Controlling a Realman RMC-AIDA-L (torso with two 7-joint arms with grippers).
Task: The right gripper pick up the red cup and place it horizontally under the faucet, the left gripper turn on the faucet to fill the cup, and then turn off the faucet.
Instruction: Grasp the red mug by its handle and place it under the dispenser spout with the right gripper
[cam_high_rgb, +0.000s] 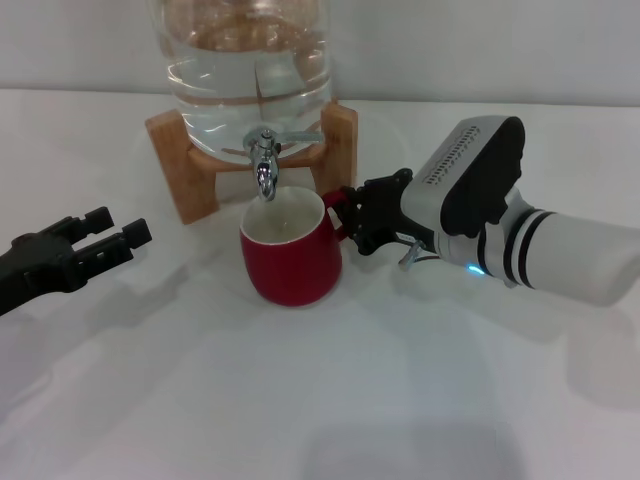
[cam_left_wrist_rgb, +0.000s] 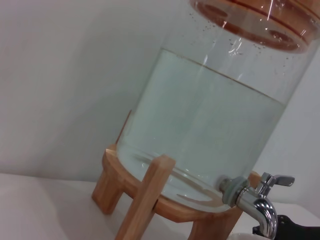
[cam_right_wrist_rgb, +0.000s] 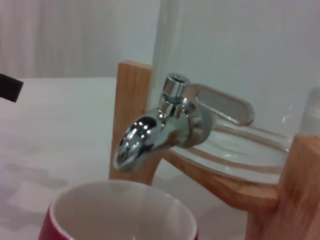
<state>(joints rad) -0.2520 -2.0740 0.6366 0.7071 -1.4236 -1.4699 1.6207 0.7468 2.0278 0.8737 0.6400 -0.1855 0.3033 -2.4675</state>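
Observation:
The red cup (cam_high_rgb: 290, 260) is held slightly tilted just above the white table, its white inside open straight below the spout of the chrome faucet (cam_high_rgb: 265, 160). My right gripper (cam_high_rgb: 350, 218) reaches in from the right and is shut on the cup's small red handle. In the right wrist view the faucet (cam_right_wrist_rgb: 165, 125) hangs just above the cup's rim (cam_right_wrist_rgb: 120, 210), and its lever points sideways. No water is running. My left gripper (cam_high_rgb: 118, 228) hovers above the left of the table, open, well away from the cup and the faucet (cam_left_wrist_rgb: 255, 200).
The glass water jar (cam_high_rgb: 250, 60) sits in a wooden stand (cam_high_rgb: 180, 170) at the back of the white table (cam_high_rgb: 320, 400). The right arm's thick white forearm (cam_high_rgb: 560, 255) stretches across the right side.

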